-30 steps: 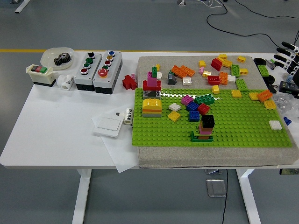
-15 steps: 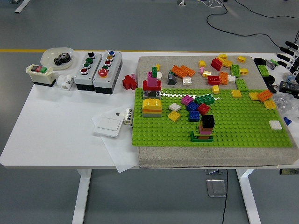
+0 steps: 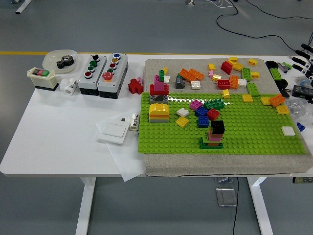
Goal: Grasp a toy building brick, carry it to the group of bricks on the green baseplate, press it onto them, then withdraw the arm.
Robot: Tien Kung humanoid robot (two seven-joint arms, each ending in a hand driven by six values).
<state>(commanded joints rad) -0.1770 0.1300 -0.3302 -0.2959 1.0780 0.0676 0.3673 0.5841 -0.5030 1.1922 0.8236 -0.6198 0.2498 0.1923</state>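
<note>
Baseplate: green baseplate is laid on the bench, right.
Stack: black-topped brick stack is seated near its front edge.
Right hand: right hand is seen at far right edge, fingers extended.

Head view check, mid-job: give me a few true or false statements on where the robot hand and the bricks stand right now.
1. The right robot hand is at the right edge, away from the green baseplate. True.
2. It holds a brick. False: no brick shows in its fingers.
3. A black brick tops the stack near the baseplate's front edge. True.
4. The red brick on the white table lies right of the baseplate. False: it lies beyond the baseplate's far left corner.
</note>
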